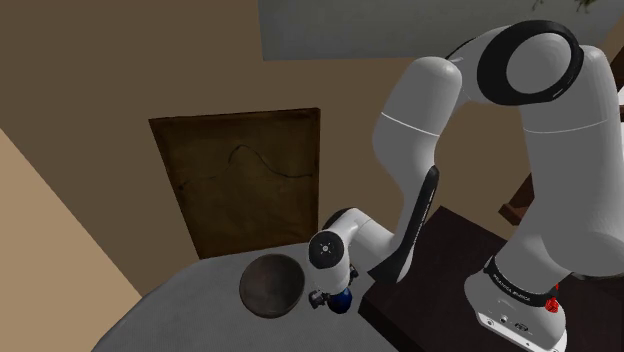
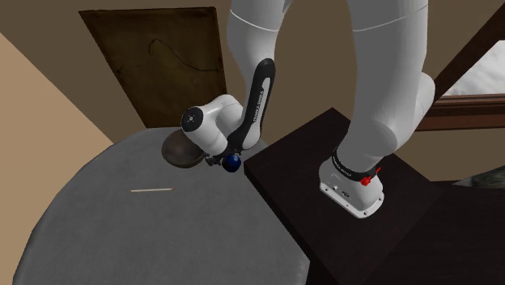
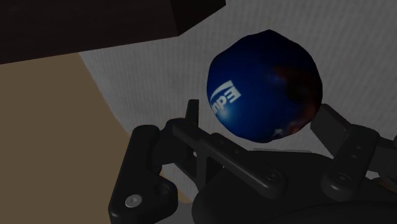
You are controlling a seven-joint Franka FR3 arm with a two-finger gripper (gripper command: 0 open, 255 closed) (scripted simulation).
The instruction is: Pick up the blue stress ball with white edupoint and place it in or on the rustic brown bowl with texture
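Blue ball with white lettering sits right at the gripper; whether the hand pinches it I cannot tell. It lies at the grey table's edge, between the dark brown bowl and the dark stand. A brown wooden panel leans behind the bowl.

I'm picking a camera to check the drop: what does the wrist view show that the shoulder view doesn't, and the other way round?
Wrist view: the white lettering on the ball, seen close up. Shoulder view: the dark brown bowl to the left of the ball, the white arm reaching down, and a wooden board against the wall. Both: the blue ball and the grey table under it.
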